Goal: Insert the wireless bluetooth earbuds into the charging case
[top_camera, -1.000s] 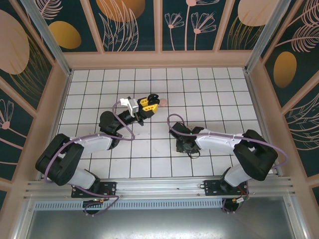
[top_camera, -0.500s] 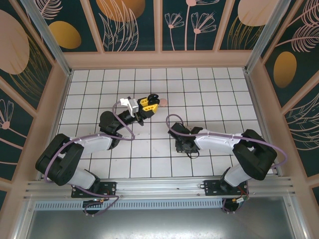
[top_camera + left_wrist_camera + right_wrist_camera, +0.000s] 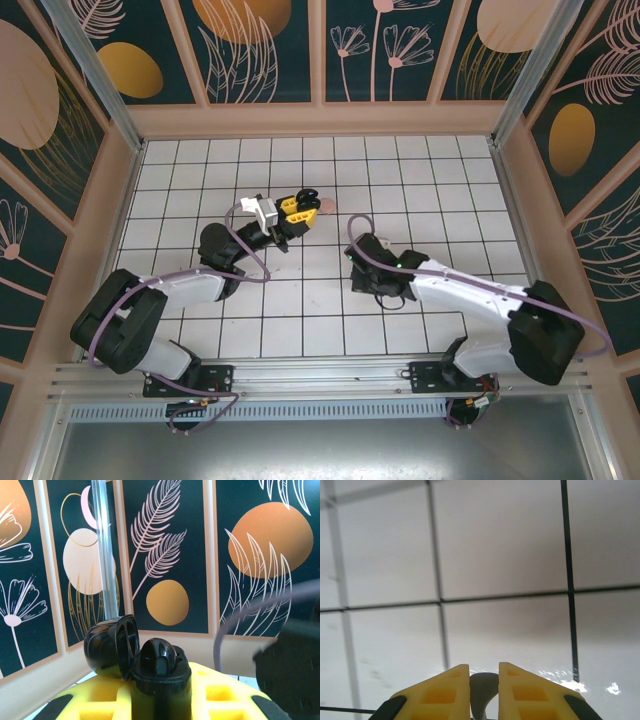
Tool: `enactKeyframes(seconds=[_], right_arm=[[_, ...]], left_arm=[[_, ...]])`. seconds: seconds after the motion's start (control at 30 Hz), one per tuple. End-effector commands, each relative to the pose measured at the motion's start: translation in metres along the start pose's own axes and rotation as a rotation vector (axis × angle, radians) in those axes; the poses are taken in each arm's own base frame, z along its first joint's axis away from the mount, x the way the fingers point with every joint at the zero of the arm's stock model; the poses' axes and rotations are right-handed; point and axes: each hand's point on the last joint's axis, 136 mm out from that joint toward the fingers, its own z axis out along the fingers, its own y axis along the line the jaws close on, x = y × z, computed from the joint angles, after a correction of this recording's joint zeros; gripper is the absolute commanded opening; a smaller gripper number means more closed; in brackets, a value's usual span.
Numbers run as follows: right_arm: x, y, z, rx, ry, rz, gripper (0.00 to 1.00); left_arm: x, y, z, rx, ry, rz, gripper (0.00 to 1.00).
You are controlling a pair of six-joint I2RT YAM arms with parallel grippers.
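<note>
Right claw, pointed down at the white tiles, presses its yellow fingers against a small greyish earbud pinched between the tips (little more than its rounded top shows). Across the floor, the left claw clamps a black case between its fingers, the lid hinged open to the left of the tips. A pinkish disc lies just beyond that claw.
</note>
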Motion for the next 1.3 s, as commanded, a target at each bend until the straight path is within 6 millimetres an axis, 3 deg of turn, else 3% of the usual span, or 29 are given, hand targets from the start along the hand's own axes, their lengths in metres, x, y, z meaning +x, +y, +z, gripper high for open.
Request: enactKeyframes(seconds=[0.0,0.23,0.4,0.5,0.67,0.9,1.27], right_arm=[[-0.051,0.023,-0.045,-0.091,-0.159,0.000,0.16],[-0.134,0.070,-0.144,-0.274,-0.425,-0.074,0.16],[-0.171,0.105,-0.202,-0.401,-0.567,-0.140,0.17],[-0.181,0.126,-0.224,-0.485,-0.630,-0.201,0.17],[-0.183,0.148,-0.233,-0.551,-0.669,-0.278,0.17],[-0.169,0.168,-0.235,-0.633,-0.695,-0.332,0.17],[-0.158,0.167,-0.213,-0.609,-0.666,-0.309,0.17]], left_arm=[[-0.022,-0.010,0.006,0.050,-0.045,0.066,0.00],[-0.021,-0.012,0.010,0.083,-0.028,0.083,0.00],[-0.022,-0.013,0.014,0.104,-0.024,0.083,0.00],[-0.023,-0.012,0.016,0.108,-0.025,0.075,0.00],[-0.026,-0.011,0.020,0.121,-0.042,0.053,0.00],[-0.029,-0.007,0.023,0.111,-0.066,0.038,0.00],[-0.031,-0.006,0.025,0.109,-0.078,0.037,0.00]])
